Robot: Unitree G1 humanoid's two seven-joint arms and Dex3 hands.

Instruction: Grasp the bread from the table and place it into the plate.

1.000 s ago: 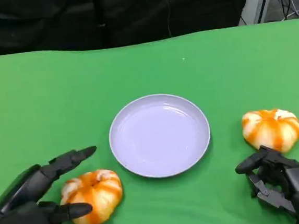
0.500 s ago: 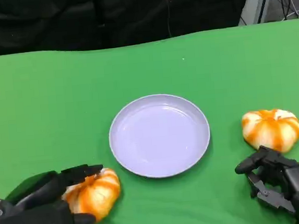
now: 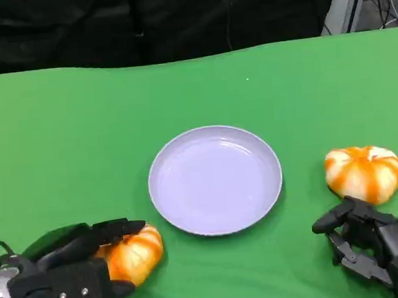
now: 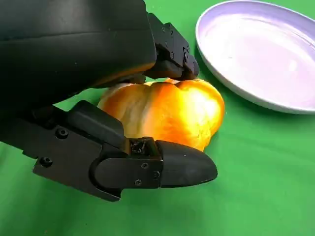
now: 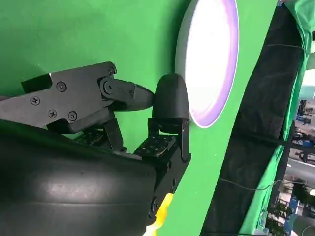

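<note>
Head view is showing the left hand (image 3: pixel 61 283), which was spread a second ago, still spread now around the bread (image 3: pixel 135 252) at lower left, beside the plate (image 3: pixel 215 179) on the desk (image 3: pixel 59 147).

light: bright, even | shadows: soft | glare: plate (image 5: pixel 212 54) washed out | focus: mostly sharp

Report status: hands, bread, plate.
Left hand open around near bread, on the table. Right hand curled, holding nothing, beside second bread. Plate bare, path open.
</note>
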